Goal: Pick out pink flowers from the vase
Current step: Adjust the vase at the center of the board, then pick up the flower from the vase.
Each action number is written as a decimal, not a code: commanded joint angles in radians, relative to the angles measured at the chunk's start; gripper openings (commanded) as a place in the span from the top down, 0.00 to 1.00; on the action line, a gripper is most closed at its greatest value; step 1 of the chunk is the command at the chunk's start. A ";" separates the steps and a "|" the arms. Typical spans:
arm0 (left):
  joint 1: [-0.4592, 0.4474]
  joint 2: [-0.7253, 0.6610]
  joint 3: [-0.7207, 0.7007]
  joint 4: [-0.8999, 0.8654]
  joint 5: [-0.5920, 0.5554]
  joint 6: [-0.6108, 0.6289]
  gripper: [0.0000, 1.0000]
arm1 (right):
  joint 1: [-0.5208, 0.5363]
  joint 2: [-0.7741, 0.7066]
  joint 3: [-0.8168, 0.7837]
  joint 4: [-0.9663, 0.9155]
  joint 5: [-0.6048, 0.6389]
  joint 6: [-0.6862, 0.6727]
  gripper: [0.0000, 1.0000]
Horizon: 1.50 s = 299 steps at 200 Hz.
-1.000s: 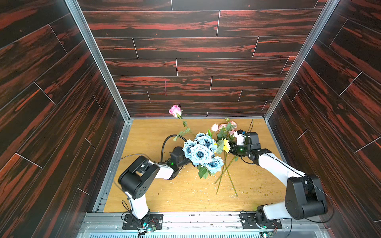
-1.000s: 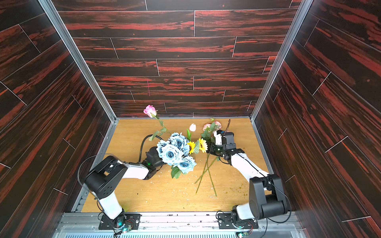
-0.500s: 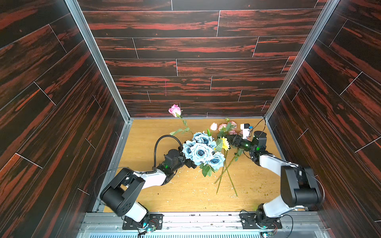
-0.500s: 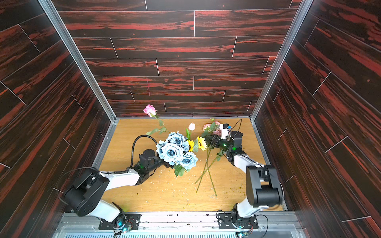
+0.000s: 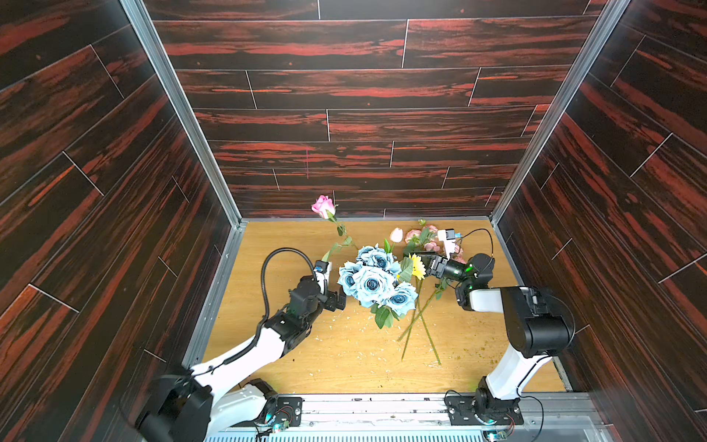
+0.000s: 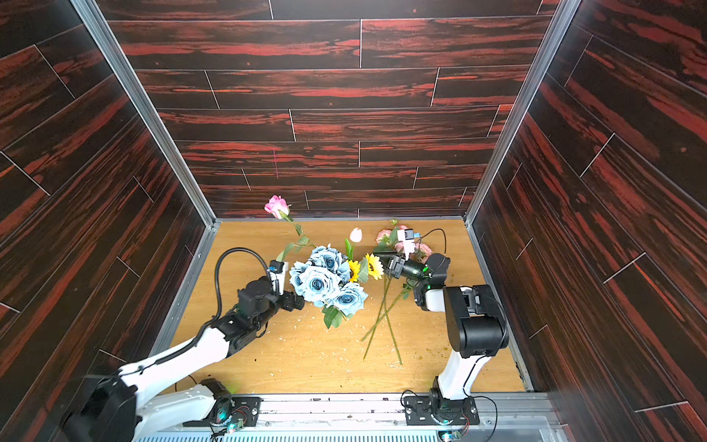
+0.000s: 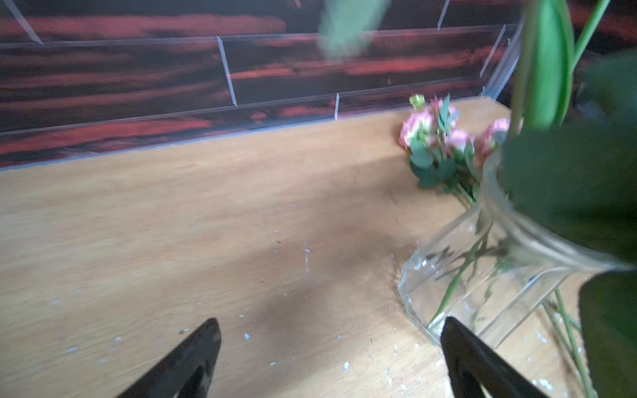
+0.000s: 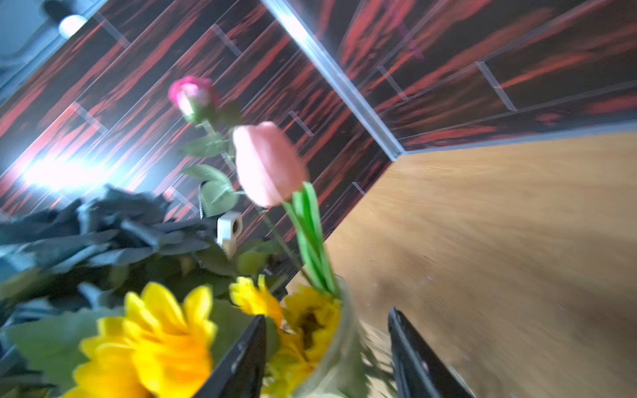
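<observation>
Both jaw pairs stood spread: left gripper [image 7: 331, 322] empty beside squat clear glass vase [image 7: 482, 275]; bright pink rose [image 5: 324, 206] and pale pink bud [image 5: 396, 234] stood inside, crowded by light blue rose bunch [image 5: 373, 281], yellow sunflower [image 5: 417, 266]; right gripper [image 8: 327, 315] in the air beside the vase.

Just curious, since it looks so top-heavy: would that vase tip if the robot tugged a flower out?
Probably tippy: the vase is small, while the blue roses spread far wider above it. Its glass looks smooth, so it may slide on the table rather than stay put. Being clear glass, it could crack if it falls.
</observation>
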 commanded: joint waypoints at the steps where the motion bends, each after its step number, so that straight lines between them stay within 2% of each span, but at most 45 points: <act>1: 0.001 -0.042 -0.019 -0.046 -0.030 -0.032 0.00 | 0.027 0.041 0.073 0.038 -0.040 0.004 0.43; 27: 0.001 -0.042 -0.006 -0.056 -0.026 -0.052 0.00 | 0.043 0.095 0.160 -0.033 -0.043 -0.045 0.44; 83: 0.001 -0.077 -0.021 -0.063 -0.008 -0.048 0.00 | 0.069 0.151 0.230 0.098 -0.097 0.073 0.44; 125: 0.001 -0.071 -0.030 -0.047 -0.002 -0.047 0.00 | 0.112 0.147 0.264 0.040 -0.119 0.054 0.48; 153: 0.001 -0.064 -0.032 -0.044 0.000 -0.042 0.00 | 0.118 0.147 0.269 0.022 -0.117 0.045 0.55; 188: 0.001 -0.056 -0.042 -0.029 0.000 -0.043 0.00 | 0.127 0.160 0.300 -0.024 -0.122 0.039 0.74; 220: 0.001 -0.054 -0.048 -0.023 0.001 -0.043 0.00 | 0.132 0.134 0.309 -0.065 -0.123 0.021 0.85; 239: 0.000 -0.057 -0.056 -0.014 0.001 -0.044 0.00 | 0.132 0.090 0.312 -0.152 -0.116 -0.041 0.89; 261: 0.002 -0.056 -0.066 0.002 0.001 -0.040 0.00 | 0.139 0.028 0.335 -0.349 -0.089 -0.173 0.92; 299: 0.001 -0.062 -0.073 0.006 0.012 -0.030 0.00 | 0.186 -0.097 0.430 -0.870 0.036 -0.556 0.92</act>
